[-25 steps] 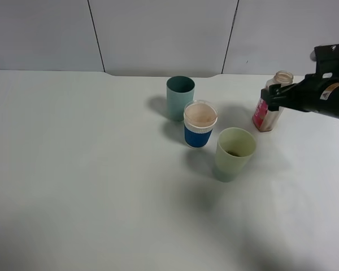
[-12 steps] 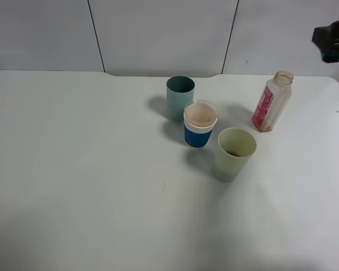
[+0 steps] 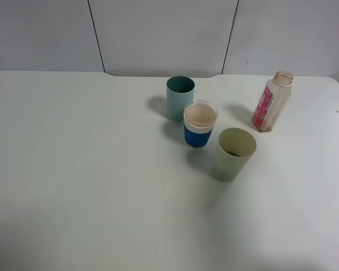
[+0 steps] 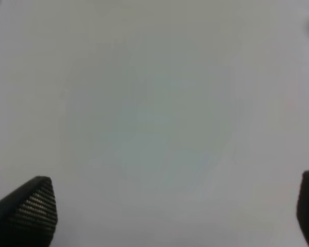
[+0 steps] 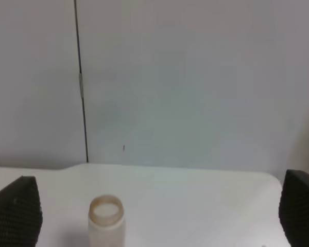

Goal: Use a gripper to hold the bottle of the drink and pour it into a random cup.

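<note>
The bottle (image 3: 271, 102) stands upright at the back right of the white table, uncapped, with a pink-red label and looking nearly empty. The pale yellow-green cup (image 3: 234, 153) stands in front of it and to its left, with a little dark liquid at its bottom. Neither gripper shows in the exterior view. In the right wrist view the right gripper (image 5: 154, 216) is open and empty, its fingertips (image 5: 15, 213) far apart, and the bottle's open neck (image 5: 106, 215) shows ahead of it. The left gripper (image 4: 170, 211) is open over bare table.
A dark teal cup (image 3: 180, 97) stands at the back. A clear cup with a blue band (image 3: 200, 123) stands between it and the yellow-green cup. The grey panelled wall (image 3: 158, 34) rises behind the table's (image 3: 73, 169) far edge.
The right gripper drew back from the bottle to the upper right and left the exterior view. The bottle stays upright where it stood.
</note>
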You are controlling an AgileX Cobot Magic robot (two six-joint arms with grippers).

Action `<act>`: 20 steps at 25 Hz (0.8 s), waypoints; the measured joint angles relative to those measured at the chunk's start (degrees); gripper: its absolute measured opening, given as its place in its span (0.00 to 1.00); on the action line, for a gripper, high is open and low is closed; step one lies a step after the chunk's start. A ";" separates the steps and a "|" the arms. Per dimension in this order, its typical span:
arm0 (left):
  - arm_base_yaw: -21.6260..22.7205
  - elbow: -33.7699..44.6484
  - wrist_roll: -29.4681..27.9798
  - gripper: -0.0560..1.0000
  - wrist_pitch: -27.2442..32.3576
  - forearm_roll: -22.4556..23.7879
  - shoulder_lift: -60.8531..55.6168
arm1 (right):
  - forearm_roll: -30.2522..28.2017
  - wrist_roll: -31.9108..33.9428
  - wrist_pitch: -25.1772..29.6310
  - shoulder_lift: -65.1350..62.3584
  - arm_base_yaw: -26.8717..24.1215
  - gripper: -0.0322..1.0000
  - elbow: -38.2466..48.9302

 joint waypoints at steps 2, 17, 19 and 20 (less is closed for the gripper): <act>0.00 0.00 0.00 0.93 0.00 0.00 0.00 | -1.09 0.00 6.69 -1.74 0.00 0.91 -3.84; 0.00 0.00 0.00 0.93 0.00 0.00 0.00 | -3.32 0.54 23.95 -18.79 0.00 0.91 -9.99; 0.00 0.00 0.00 0.93 0.00 0.00 0.00 | -3.32 0.54 25.33 -21.48 0.00 0.91 -10.04; 0.00 0.00 0.00 0.93 0.00 0.00 0.00 | -3.32 0.54 25.63 -22.96 0.00 0.91 -10.04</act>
